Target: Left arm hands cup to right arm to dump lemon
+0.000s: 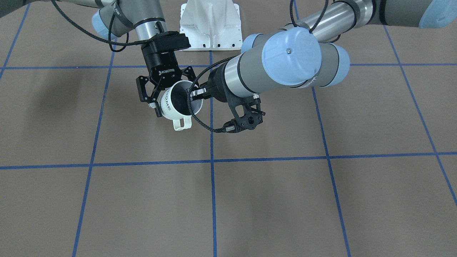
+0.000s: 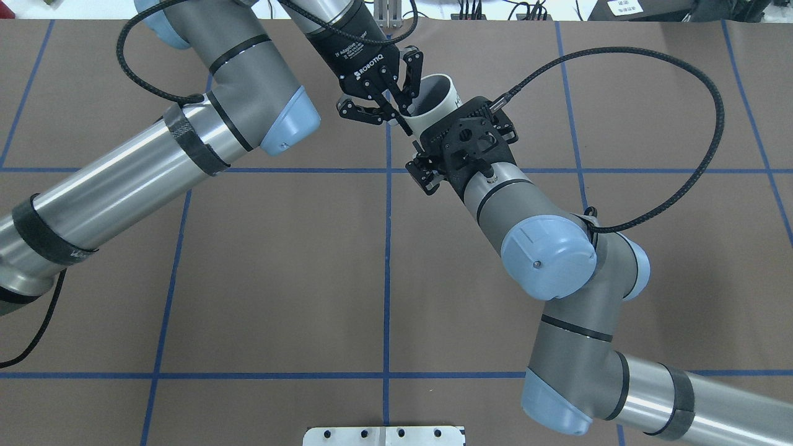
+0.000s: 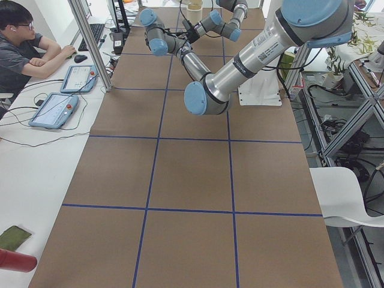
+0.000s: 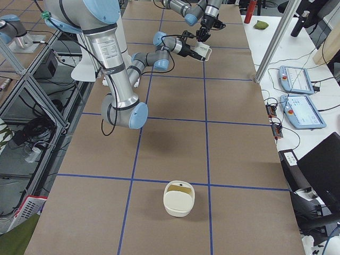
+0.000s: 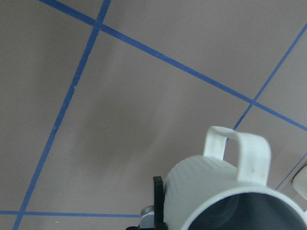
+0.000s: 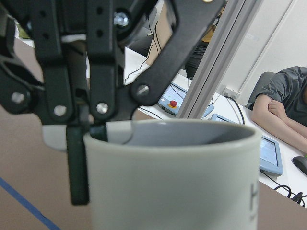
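The cup hangs in the air over the brown taped table, just to the robot's right of the tape line that runs from the robot's base toward the operators' edge. Both grippers are at it. The left gripper slants down from above and is closed on the rim, one finger inside the mouth and one outside. The right wrist view shows this best, with the outer finger lying down the cup's wall. The right gripper lies level on the robot's side of the cup, its fingers spread wide to either side of the body. The front view shows one fingertip against the wall by the black lettering, but no view shows whether the pair is pressing. The overhead view hides those fingers under the wrist camera bracket. The handle points toward the operators' edge; it is plain in the front and left wrist views and hidden behind the cup in the right wrist view. The cup's inside shows only as dark grey. The side views take in a cream round container standing near the table's end on the robot's right, and a seated operator at a white desk along the operators' edge.
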`<state>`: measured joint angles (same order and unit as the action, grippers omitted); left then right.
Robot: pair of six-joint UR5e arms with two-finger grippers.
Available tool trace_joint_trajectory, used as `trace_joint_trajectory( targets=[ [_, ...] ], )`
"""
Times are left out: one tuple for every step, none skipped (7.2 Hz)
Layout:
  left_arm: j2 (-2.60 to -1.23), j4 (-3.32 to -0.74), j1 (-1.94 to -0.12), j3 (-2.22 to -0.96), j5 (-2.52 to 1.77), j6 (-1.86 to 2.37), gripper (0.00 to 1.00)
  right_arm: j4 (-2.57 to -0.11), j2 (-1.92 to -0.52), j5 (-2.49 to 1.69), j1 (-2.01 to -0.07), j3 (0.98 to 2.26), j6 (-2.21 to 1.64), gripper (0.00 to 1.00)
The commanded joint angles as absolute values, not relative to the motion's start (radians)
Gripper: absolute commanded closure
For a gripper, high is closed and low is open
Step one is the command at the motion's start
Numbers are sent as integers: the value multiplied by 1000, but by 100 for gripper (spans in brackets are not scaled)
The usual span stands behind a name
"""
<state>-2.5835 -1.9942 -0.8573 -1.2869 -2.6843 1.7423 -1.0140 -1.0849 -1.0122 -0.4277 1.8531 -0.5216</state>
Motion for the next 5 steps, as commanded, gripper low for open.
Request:
trace_joint_trajectory(
  targets=[
    [-2582, -1994, -859, -1285, -2684, 1743, 100, -1014, -1092, -1012, -428, 1853, -522, 0],
    [-2583, -1993, -876, -1284, -2684, 1741, 100, -1014, -1094, -1012, -428, 1853, -522, 0],
    [-2583, -1991, -909, -1282, -2684, 1740, 100, -1014, -1097, -1012, -428, 1853, -522, 0],
    [-2583, -1991, -931, -1279, -2684, 1738, 100, -1014, -1097, -1012, -428, 1853, -522, 0],
    [-2583, -1991, -960, -1258, -2684, 1733, 100, -1012, -1098, -1014, -428, 1856, -522, 0]
  ],
)
